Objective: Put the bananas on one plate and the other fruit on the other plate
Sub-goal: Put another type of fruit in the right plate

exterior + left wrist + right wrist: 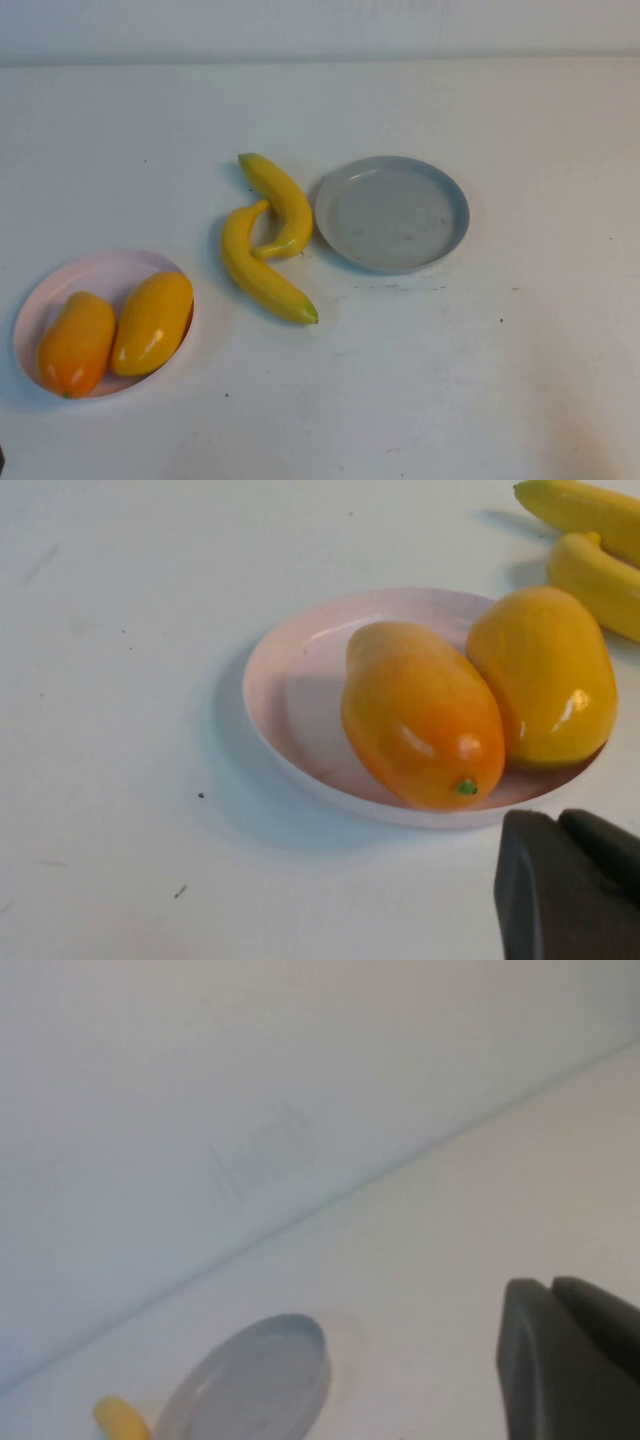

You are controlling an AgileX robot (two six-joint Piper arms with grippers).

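Pink plate: you see the pale pink plate (105, 268) at the near left of the white table (480, 380), carrying both plump fruits side by side and touching.
Orange fruit: the orange mango-like fruit (76, 343) lies on the plate's left half, its yellow end pointing away from you.
Yellow-orange fruit: the slightly larger one (151, 323) lies just to its right, reaching the plate's right rim.
Grey plate: the grey-blue plate (392, 213) sits near the middle of the table, well apart from the pink one, with nothing on it.
Bananas: your two bananas lie on the bare table just left of the grey plate; the farther banana (279, 202) curves close to the plate's rim, and the nearer banana (257, 268) crosses under its tip, the two touching.
Left gripper: your left gripper (566, 888) hovers beside the pink plate, jaws pressed together, pinching nothing.
Right gripper: your right gripper (568, 1360) hangs above the table, apart from the grey plate, jaws pressed together and empty.
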